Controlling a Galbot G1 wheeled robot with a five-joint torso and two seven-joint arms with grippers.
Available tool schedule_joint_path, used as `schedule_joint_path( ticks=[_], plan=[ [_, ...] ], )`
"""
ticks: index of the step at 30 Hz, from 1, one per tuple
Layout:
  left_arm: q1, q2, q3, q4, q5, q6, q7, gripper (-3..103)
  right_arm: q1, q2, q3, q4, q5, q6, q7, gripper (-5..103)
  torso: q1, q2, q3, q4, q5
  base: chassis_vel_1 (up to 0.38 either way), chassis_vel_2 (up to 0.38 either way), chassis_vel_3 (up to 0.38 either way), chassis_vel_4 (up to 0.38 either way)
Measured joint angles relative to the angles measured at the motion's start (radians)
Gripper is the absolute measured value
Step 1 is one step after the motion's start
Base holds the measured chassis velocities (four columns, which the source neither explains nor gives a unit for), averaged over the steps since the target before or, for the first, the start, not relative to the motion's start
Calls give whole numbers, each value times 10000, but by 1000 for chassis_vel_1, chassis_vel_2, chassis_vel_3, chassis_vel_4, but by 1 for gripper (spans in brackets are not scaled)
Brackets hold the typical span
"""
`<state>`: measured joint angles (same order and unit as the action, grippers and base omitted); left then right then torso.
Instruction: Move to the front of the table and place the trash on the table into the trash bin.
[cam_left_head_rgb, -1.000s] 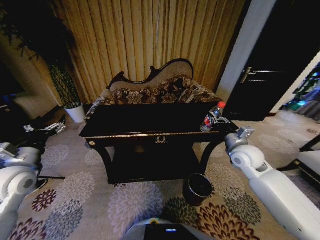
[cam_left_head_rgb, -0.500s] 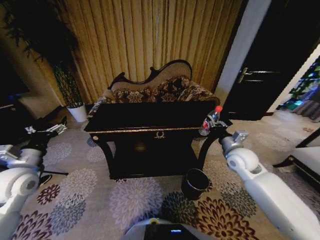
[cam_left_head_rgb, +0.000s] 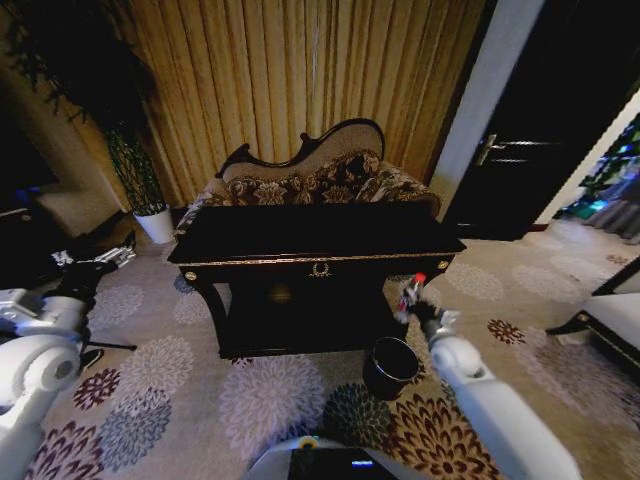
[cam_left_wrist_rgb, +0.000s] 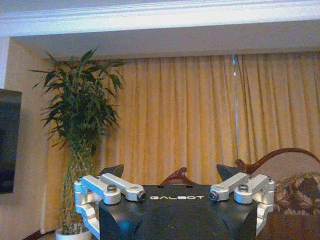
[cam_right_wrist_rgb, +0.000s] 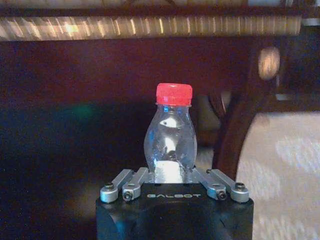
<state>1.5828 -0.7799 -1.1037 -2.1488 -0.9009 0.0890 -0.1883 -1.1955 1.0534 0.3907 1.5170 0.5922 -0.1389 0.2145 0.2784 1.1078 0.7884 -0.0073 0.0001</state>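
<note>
The black table (cam_left_head_rgb: 300, 238) with gold trim stands in the middle of the head view. In front of its right leg, on the carpet, sits the round dark trash bin (cam_left_head_rgb: 390, 367). My right gripper (cam_left_head_rgb: 415, 308) is shut on the trash, a clear bottle with a red cap (cam_left_head_rgb: 411, 293); it hangs below the tabletop, just above and behind the bin. In the right wrist view the bottle (cam_right_wrist_rgb: 169, 142) stands upright between the fingers of the right gripper (cam_right_wrist_rgb: 170, 176), with the table's gold edge (cam_right_wrist_rgb: 150, 27) beyond. My left gripper (cam_left_head_rgb: 95, 262) is parked far left; in its wrist view the left gripper (cam_left_wrist_rgb: 170, 175) is open and holds nothing.
A patterned sofa (cam_left_head_rgb: 310, 180) stands behind the table, against the curtains. A white plant pot (cam_left_head_rgb: 153, 225) sits at the back left and a dark door (cam_left_head_rgb: 520, 150) at the back right. Dark furniture (cam_left_head_rgb: 610, 310) juts in at the right edge. Floral carpet lies open in front of the table.
My right arm has carried the bottle from the table's right front corner down and leftward to just above the bin. The left arm has shifted a little.
</note>
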Motion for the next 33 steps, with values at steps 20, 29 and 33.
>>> schedule_joint_path(
  ticks=[20,29,33],
  plan=[
    [360,-261,-280,13,182,-233,30,100,2449,1493,-99,-5516,-963,1242,-28,25,0,0,0,0,-2,0,0,0,0],
    [356,-211,-243,5,187,-240,46,100,2185,1415,-144,-5447,-1085,1236,-17,37,-1,1,-1,-1,-3,0,0,0,0],
    [344,-203,-220,5,187,-240,50,100,2098,1434,-79,-5329,-1121,1226,2,47,-1,1,-1,1,-1,0,0,0,0]
  ],
)
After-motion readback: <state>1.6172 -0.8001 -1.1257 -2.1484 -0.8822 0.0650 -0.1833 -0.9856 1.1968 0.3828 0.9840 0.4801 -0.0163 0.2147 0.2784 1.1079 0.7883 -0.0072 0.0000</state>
